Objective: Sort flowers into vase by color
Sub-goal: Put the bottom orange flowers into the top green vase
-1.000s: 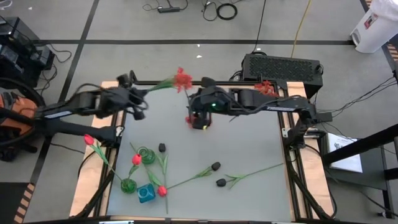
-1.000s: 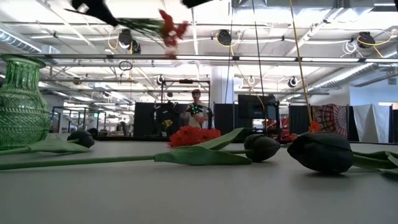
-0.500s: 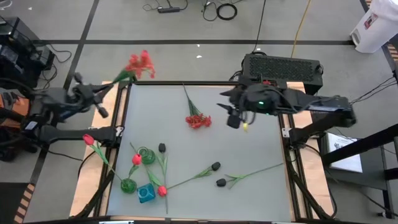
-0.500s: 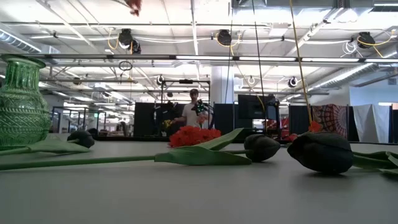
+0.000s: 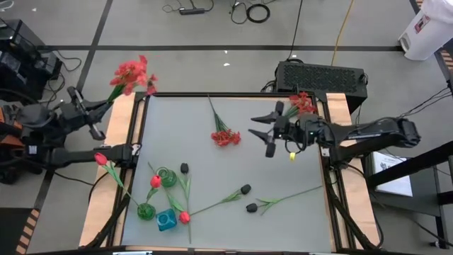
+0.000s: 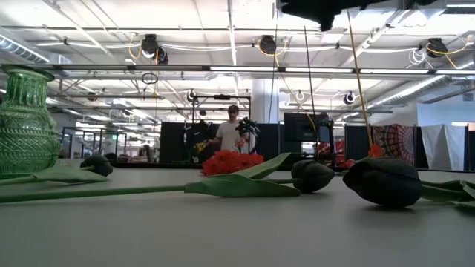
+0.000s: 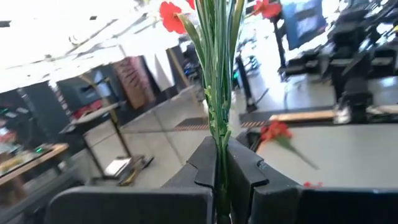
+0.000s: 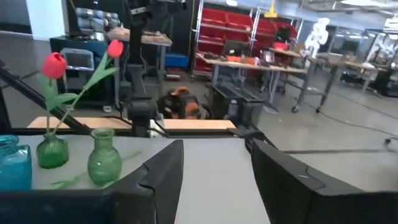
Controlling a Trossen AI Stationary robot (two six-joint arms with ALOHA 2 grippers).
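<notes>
One frilly red clustered flower on a long green stem (image 5: 129, 73), item in transit: a second ago it was held over the back-middle of the grey table (image 5: 283, 170) with both grippers close on it; now the left gripper (image 5: 90, 117) alone has it, pinched shut on the stem, carried out past the table's back-left corner with the bloom hanging off the edge. Right gripper (image 5: 263, 134): has drawn back to the right side, jaws spread wide, nothing in them. Handover judged complete; next stop is presumably a vase. Remaining stock: second red cluster spray (image 5: 224, 134) lying mid-table, another red bloom (image 5: 302, 101) at the back-right edge, black buds (image 5: 245, 189) loose near the front. Vases: two green glass vases (image 5: 167, 177) and a blue glass vase (image 5: 166, 220) front-left, red tulip buds (image 5: 154, 181) already in one of the green ones
</notes>
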